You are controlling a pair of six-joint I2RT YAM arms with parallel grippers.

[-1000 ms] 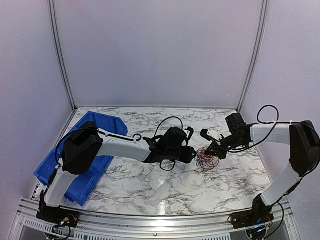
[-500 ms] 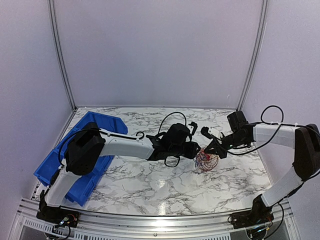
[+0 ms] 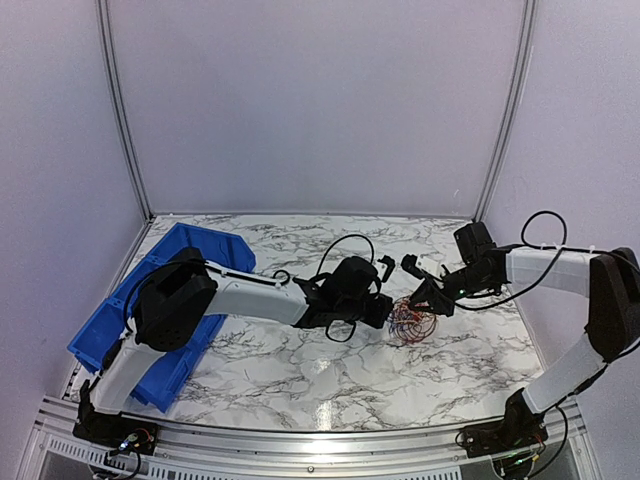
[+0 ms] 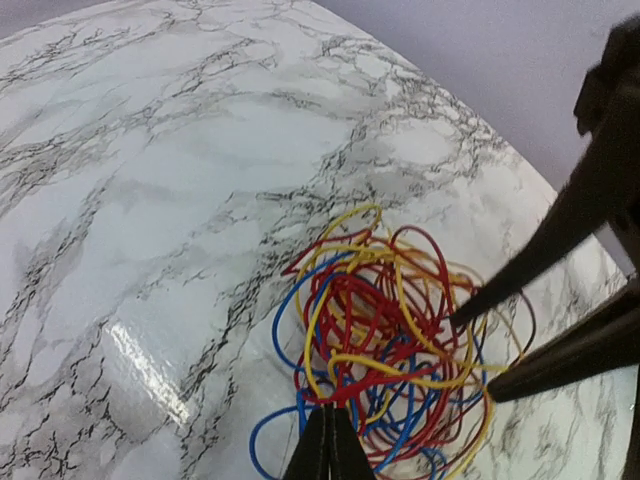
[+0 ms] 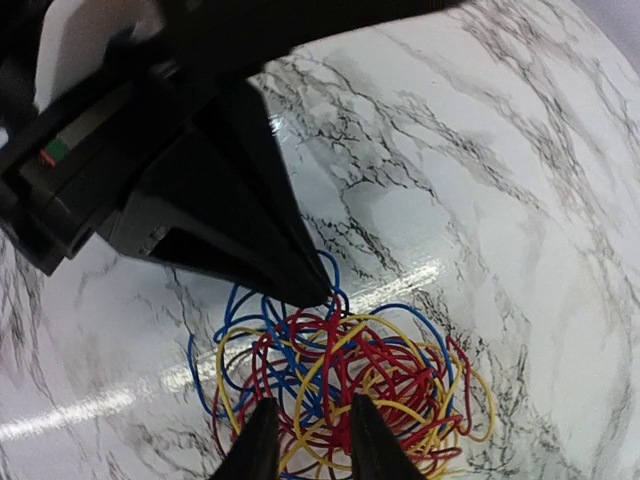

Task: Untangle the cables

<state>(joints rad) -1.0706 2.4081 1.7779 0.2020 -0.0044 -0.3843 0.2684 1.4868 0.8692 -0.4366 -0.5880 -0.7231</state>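
Cables [image 3: 413, 322] tangled on table [image 3: 330, 372], well apart from blue bin [image 3: 195, 240]

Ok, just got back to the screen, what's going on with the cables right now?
Both arms meet over the cables, one red, blue and yellow tangle lying on the table. The left gripper is shut with its tip at the tangle's edge; I can't tell whether it pinches a strand. The right gripper is slightly open on the opposite side, fingers down at the tangle. Nothing is separated yet.
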